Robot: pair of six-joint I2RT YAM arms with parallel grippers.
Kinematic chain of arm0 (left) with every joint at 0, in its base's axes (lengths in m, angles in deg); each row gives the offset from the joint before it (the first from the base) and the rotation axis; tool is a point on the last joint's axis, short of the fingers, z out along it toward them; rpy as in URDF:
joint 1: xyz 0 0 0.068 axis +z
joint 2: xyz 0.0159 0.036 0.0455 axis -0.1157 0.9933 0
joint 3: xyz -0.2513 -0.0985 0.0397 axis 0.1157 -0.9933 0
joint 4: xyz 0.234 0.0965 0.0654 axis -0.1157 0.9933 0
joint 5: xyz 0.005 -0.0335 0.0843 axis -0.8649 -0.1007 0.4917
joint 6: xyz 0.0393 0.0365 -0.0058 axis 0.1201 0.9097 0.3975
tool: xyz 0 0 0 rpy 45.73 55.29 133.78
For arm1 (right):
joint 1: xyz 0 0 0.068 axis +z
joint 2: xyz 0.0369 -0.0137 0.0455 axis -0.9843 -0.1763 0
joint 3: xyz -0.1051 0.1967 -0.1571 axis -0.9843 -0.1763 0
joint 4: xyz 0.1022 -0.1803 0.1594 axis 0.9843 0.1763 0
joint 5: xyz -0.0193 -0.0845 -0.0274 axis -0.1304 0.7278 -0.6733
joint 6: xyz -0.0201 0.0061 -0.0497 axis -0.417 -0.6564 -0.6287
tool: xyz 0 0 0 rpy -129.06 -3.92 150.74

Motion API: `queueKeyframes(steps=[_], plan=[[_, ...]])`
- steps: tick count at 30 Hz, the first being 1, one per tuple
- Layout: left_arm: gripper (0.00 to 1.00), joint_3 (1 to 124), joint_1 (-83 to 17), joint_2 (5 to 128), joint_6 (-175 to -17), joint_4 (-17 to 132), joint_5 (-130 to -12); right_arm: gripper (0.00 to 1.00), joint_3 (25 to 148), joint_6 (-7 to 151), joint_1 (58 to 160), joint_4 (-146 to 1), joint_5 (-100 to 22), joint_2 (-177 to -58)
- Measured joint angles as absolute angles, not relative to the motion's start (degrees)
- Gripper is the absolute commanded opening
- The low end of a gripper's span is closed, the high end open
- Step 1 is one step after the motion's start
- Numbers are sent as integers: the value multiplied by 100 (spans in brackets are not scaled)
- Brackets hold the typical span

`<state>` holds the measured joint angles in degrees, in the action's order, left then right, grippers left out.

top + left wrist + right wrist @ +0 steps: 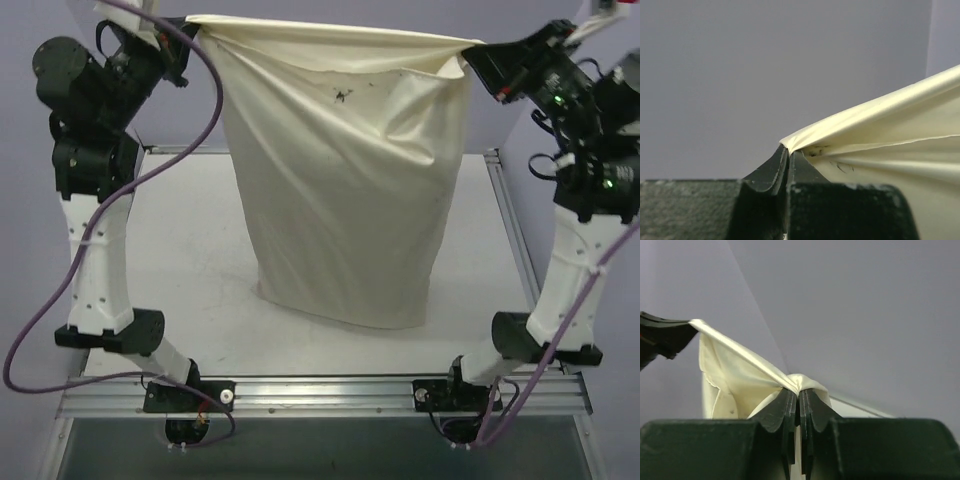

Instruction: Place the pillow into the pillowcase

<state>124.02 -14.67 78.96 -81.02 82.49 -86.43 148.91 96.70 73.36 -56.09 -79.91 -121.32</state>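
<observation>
pillowcase (345,190) hangs above table (190,250) | left gripper (788,153) pinches one top corner | right gripper (799,394) pinches other

Matching kit here: left arm (97,250) and right arm (572,265) in white perforated shells with chunky black joints, purple cables (25,330) looping off, green lights (556,100) on the right, left tool (788,152) and right tool (799,394) in scuffed dark plastic
</observation>
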Motion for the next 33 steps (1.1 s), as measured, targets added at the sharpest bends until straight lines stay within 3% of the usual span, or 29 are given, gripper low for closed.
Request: queueKeyframes(steps=[9, 15, 21, 25, 29, 31, 33], plan=[[0, 14093, -882, 10162, -8253, 8039, -8092, 0, 15765, 8125, 8720, -4977, -5948, -14385], [0, 14109, -117, 10261, -9101, 7180, -8873, 0, 15678, 8033, 9118, -5803, -5891, -14048], [0, 13838, 1324, 9069, -10340, 6072, -10383, 0, 14979, 8125, 9233, -6490, -6509, -12855], [0, 11621, 2362, 7126, -10515, 4892, -11170, 0, 13125, 7991, 9225, -6560, -6946, -11603], [0, 8758, 2731, 5144, -9529, 4219, -12188, 0, 11411, 7283, 9065, -5878, -6988, -10728], [0, 7320, 2771, 4289, -8032, 5006, -12761, 0, 10570, 6717, 9054, -5277, -7047, -10499], [0, 6262, 2799, 3638, -6386, 6724, -13174, 0, 9945, 6247, 9054, -4713, -7067, -10400]])
